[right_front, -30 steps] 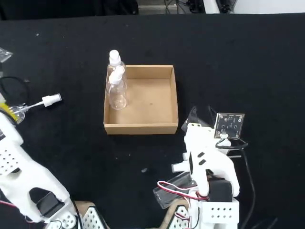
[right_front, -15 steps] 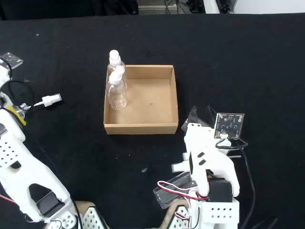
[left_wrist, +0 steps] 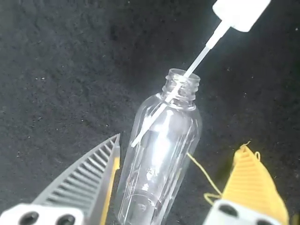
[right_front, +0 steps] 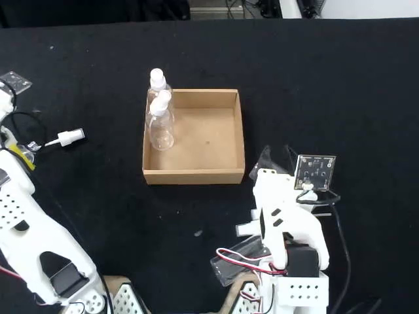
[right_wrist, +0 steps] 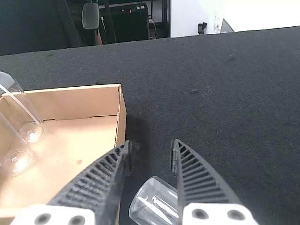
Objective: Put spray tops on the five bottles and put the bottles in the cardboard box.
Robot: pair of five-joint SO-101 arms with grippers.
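The open bottle (left_wrist: 164, 150) lies on its side on the black table cloth (right_front: 340, 85), at the table's left edge and well apart from the cardboard box (right_front: 194, 176). Note that the dip tube of the loose spray top (left_wrist: 241, 11) enters the bottle's neck; the top itself is not seated.

Two capped bottles (right_front: 162, 124) stand inside the box against its left wall.

Check the left gripper (left_wrist: 180, 144): its jaws stand apart around the open bottle. The grey finger (left_wrist: 89, 180) is against the bottle wall; the yellow finger (left_wrist: 253, 183) stands off it.

Check the right gripper (right_wrist: 151, 144), just beside the box's near right corner. Its fingers are clamped on a second clear bottle (right_wrist: 152, 206), seen end-on near their roots.

Beyond the table's far edge you see dark furniture (right_wrist: 108, 21) and a white wall (right_wrist: 197, 14).
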